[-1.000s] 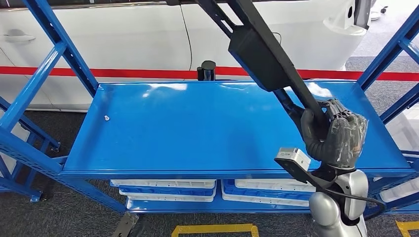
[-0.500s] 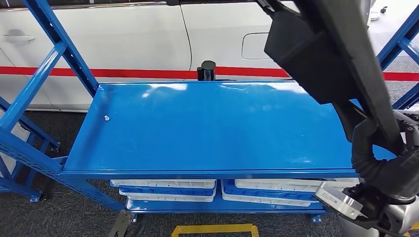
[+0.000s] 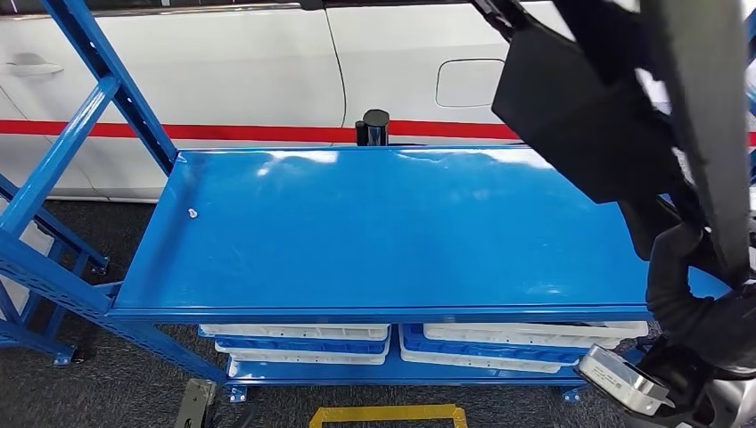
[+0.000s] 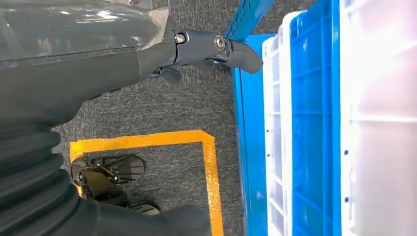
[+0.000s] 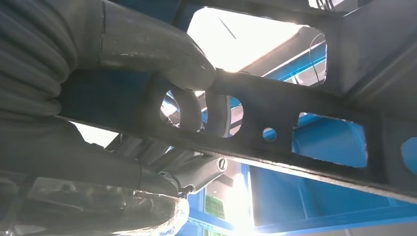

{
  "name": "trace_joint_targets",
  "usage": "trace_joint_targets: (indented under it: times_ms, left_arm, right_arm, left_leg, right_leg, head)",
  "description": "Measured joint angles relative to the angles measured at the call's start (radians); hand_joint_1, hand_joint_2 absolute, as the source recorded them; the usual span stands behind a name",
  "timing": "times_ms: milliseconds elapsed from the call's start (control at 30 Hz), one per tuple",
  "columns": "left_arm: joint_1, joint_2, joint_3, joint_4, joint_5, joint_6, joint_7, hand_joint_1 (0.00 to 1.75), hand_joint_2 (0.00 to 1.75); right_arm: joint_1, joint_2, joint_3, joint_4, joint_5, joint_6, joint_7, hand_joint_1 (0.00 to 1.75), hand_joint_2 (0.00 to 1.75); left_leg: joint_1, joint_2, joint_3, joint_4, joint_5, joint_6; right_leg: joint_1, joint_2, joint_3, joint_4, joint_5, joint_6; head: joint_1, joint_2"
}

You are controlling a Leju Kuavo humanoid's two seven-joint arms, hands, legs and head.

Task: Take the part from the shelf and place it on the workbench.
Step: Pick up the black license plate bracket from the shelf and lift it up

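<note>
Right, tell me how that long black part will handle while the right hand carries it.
The black part looks stiff: it keeps its shape above the right hand. Being long and held near one end, it will probably lever and swing. The cut-out holes suggest moderate weight and give the fingers purchase.

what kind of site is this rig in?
Likely a car-plant or workshop logistics area: a blue steel shelf rack holding white and blue plastic crates, a white car body behind it, and yellow floor tape on grey carpet.

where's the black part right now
Head view, right side: the black part is lifted above the blue shelf, gripped by the right hand.
</note>
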State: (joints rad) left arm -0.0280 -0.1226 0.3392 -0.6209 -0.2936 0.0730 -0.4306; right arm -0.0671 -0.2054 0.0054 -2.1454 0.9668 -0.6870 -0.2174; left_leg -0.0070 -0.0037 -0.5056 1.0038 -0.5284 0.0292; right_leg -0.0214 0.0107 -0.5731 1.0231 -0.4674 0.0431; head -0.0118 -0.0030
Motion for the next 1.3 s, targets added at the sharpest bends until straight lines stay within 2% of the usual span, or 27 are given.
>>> trace_joint_targets:
  times_ms: [167,367,533,633,733,767,800,867,900,933,967,1033,1067,1100,1133,1233,1300]
  left_arm:
    - [0.009,-0.01,0.027,-0.022,-0.006,-0.022,-0.01,0.0,1.75]
    - [0.011,-0.019,0.067,-0.029,-0.031,-0.035,0.007,0.0,1.75]
    - [0.011,-0.021,0.093,-0.029,-0.04,-0.045,0.012,0.0,1.75]
    - [0.012,-0.022,0.104,-0.032,-0.055,-0.049,0.017,0.0,1.75]
    - [0.013,-0.024,0.111,-0.039,-0.065,-0.052,0.022,0.0,1.75]
    - [0.012,-0.025,0.111,-0.041,-0.067,-0.052,0.023,0.0,1.75]
    - [0.012,-0.027,0.112,-0.043,-0.069,-0.054,0.025,0.0,1.75]
    - [0.014,-0.03,0.114,-0.044,-0.075,-0.059,0.03,0.0,1.75]
    - [0.015,-0.031,0.116,-0.044,-0.078,-0.062,0.033,0.0,1.75]
    - [0.016,-0.033,0.119,-0.044,-0.083,-0.065,0.036,0.0,1.75]
    - [0.016,-0.034,0.121,-0.044,-0.088,-0.067,0.038,0.0,1.75]
    - [0.015,-0.035,0.124,-0.043,-0.099,-0.069,0.04,0.0,1.75]
    - [0.014,-0.034,0.127,-0.043,-0.104,-0.069,0.041,0.0,1.75]
    - [0.013,-0.034,0.129,-0.042,-0.109,-0.069,0.041,0.0,1.75]
    - [0.012,-0.033,0.131,-0.041,-0.112,-0.069,0.04,0.0,1.75]
    - [0.012,-0.033,0.137,-0.038,-0.117,-0.068,0.038,0.0,1.75]
    - [0.011,-0.034,0.142,-0.037,-0.124,-0.066,0.036,0.0,1.75]
  right_arm:
    - [0.015,0.009,0.004,0.004,-0.039,0.0,-0.008,1.75,1.75]
    - [0.083,0.054,0.005,0.005,-0.1,-0.002,-0.073,1.75,1.75]
    - [0.114,0.082,0.006,0.006,-0.106,-0.002,-0.084,1.75,1.75]
    - [0.121,0.089,0.007,0.01,-0.112,-0.002,-0.084,1.75,1.75]
    - [0.127,0.094,0.009,0.012,-0.114,-0.002,-0.084,1.75,1.75]
    - [0.128,0.095,0.009,0.013,-0.114,-0.002,-0.084,1.75,1.75]
    - [0.129,0.095,0.009,0.013,-0.114,-0.002,-0.084,1.75,1.75]
    - [0.136,0.095,0.01,0.013,-0.114,-0.003,-0.082,1.75,1.75]
    - [0.143,0.096,0.01,0.014,-0.113,-0.003,-0.08,1.75,1.75]
    - [0.15,0.096,0.01,0.014,-0.111,-0.003,-0.077,1.75,1.75]
    - [0.156,0.097,0.01,0.014,-0.11,-0.003,-0.074,1.75,1.75]
    - [0.164,0.1,0.01,0.014,-0.111,-0.003,-0.07,1.75,1.75]
    - [0.167,0.102,0.01,0.015,-0.112,-0.003,-0.069,1.75,1.75]
    - [0.171,0.103,0.01,0.015,-0.115,-0.003,-0.068,1.75,1.75]
    - [0.175,0.104,0.01,0.016,-0.117,-0.002,-0.067,1.75,1.75]
    - [0.183,0.108,0.009,0.016,-0.124,0.0,-0.063,1.75,1.75]
    - [0.183,0.11,0.009,0.016,-0.138,0.007,-0.063,1.75,1.75]
  left_leg:
    - [0.0,0.0,0.0,0.0,0.0,0.0]
    - [-0.002,0.0,0.0,0.001,-0.001,0.0]
    - [-0.006,0.0,-0.001,0.002,-0.002,0.002]
    - [-0.01,0.0,-0.002,0.005,-0.002,0.009]
    - [-0.006,0.001,0.005,-0.01,0.01,0.023]
    - [-0.002,0.003,0.01,-0.019,0.017,0.029]
    - [0.002,0.004,0.014,-0.027,0.024,0.034]
    - [0.005,0.007,0.014,-0.03,0.029,0.037]
    - [0.005,0.007,0.013,-0.029,0.029,0.037]
    - [0.006,0.006,0.013,-0.028,0.029,0.036]
    - [0.008,0.006,0.013,-0.026,0.028,0.035]
    - [0.013,0.003,0.012,-0.018,0.02,0.024]
    - [0.013,0.001,0.008,-0.008,0.015,0.015]
    - [0.012,0.0,0.002,0.001,0.01,0.007]
    - [0.009,-0.001,-0.005,0.008,0.008,0.0]
    - [0.012,-0.002,-0.017,0.016,0.004,-0.014]
    - [0.016,0.0,-0.036,0.065,-0.037,-0.021]
  right_leg:
    - [0.0,0.0,0.0,0.0,0.0,0.0]
    - [-0.002,0.0,0.0,0.0,0.0,0.0]
    - [-0.007,0.0,0.0,-0.001,0.001,0.002]
    - [-0.011,0.0,0.0,-0.002,0.003,0.006]
    - [-0.009,-0.001,-0.002,-0.005,0.005,0.015]
    - [-0.007,-0.002,-0.011,0.011,-0.005,0.015]
    - [-0.005,-0.003,-0.03,0.049,-0.024,0.012]
    - [-0.006,-0.004,-0.09,0.175,-0.075,0.006]
    - [-0.007,-0.004,-0.118,0.234,-0.093,0.007]
    - [-0.008,-0.004,-0.133,0.263,-0.097,0.011]
    - [-0.01,-0.004,-0.129,0.254,-0.085,0.019]
    - [-0.015,-0.007,-0.075,0.134,-0.03,0.041]
    - [-0.016,-0.007,-0.047,0.072,-0.009,0.046]
    - [-0.017,-0.006,-0.029,0.032,0.004,0.045]
    - [-0.017,-0.004,-0.025,0.018,0.006,0.039]
    - [-0.015,0.0,-0.036,0.023,0.009,0.017]
    - [-0.017,-0.002,-0.04,0.022,0.016,0.001]
  head:
    - [0.0,0.0]
    - [0.0,0.0]
    - [0.0,0.0]
    - [0.0,0.0]
    - [0.0,0.0]
    - [0.001,0.0]
    - [0.002,0.0]
    - [0.004,0.0]
    - [0.005,0.0]
    - [0.005,0.0]
    - [0.005,0.0]
    - [0.006,0.0]
    - [0.008,0.0]
    - [0.009,0.0]
    - [0.01,0.0]
    - [0.006,0.0]
    - [0.005,0.0]
